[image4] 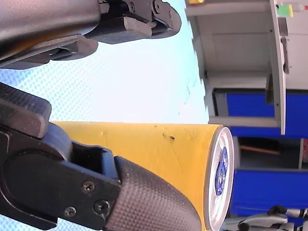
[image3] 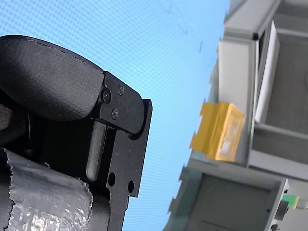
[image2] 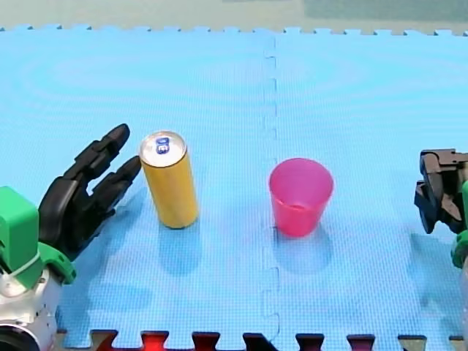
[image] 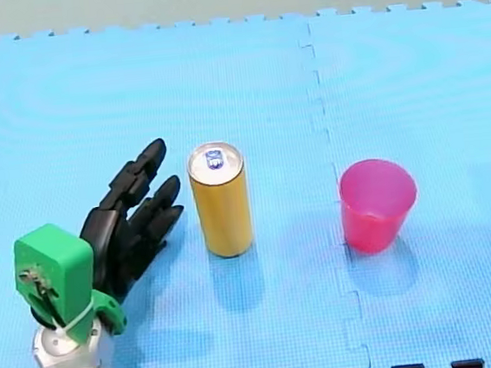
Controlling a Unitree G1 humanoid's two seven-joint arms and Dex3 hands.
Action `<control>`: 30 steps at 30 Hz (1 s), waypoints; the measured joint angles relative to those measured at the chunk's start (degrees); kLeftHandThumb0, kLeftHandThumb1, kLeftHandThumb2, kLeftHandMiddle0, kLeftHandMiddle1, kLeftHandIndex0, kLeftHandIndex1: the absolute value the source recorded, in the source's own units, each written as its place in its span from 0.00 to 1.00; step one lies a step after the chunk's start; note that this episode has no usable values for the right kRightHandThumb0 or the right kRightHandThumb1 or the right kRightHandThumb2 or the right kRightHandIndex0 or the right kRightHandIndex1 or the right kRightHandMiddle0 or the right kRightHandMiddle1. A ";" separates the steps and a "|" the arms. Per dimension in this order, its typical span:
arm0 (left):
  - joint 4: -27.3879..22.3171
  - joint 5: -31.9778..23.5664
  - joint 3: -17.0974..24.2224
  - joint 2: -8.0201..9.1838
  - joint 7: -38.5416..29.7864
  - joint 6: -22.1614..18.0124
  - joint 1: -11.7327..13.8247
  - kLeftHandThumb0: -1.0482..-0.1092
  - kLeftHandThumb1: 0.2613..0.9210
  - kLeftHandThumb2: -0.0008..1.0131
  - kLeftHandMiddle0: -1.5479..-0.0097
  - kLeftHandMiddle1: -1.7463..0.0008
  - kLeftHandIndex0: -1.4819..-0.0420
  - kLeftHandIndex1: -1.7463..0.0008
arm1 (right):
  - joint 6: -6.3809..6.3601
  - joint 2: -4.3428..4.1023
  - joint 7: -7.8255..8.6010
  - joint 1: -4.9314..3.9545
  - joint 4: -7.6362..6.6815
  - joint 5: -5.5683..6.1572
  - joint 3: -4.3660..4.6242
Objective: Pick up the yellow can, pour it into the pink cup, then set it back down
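Note:
The yellow can [image: 222,208] stands upright on the blue foam mat, left of centre, its silver top facing up. My left hand [image: 147,202] is just to the left of the can, palm turned toward it, with a small gap between fingers and can. In the second wrist view the can [image4: 159,154] lies close between the black fingers [image4: 144,202] of that hand, which are not closed on it. The pink cup [image: 376,203] stands upright and looks empty, to the right of the can. My right hand [image2: 440,189] is at the mat's right edge, well away from the cup.
A jigsaw seam [image: 324,142] runs front to back through the blue mat [image: 90,103], between can and cup. Beyond the mat's far edge, the first wrist view shows a yellow box [image3: 219,132] and grey shelving [image3: 250,72].

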 measured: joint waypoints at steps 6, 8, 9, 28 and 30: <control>0.12 0.06 -0.09 0.10 0.04 0.00 -0.10 0.00 1.00 0.02 0.83 1.00 0.83 1.00 | 0.00 0.00 -0.08 -0.01 0.04 0.00 0.02; 0.16 0.08 -0.15 0.11 0.06 -0.01 -0.20 0.00 1.00 0.02 0.83 1.00 0.83 1.00 | 0.01 -0.02 -0.07 -0.05 0.07 0.01 0.01; 0.18 0.08 -0.16 0.11 0.06 -0.03 -0.25 0.00 1.00 0.02 0.83 1.00 0.83 1.00 | 0.01 -0.02 -0.06 -0.07 0.10 0.03 -0.01; -0.59 -2.09 0.68 0.04 -5.14 -1.01 -0.56 0.01 0.68 0.00 0.91 1.00 0.90 0.99 | 0.18 -0.07 -0.13 -0.11 0.08 0.07 -0.03; -1.04 -2.57 0.92 0.03 -6.02 -0.79 -0.63 0.04 0.62 0.00 0.92 1.00 0.93 1.00 | 0.21 -0.07 -0.23 -0.10 0.08 0.07 -0.02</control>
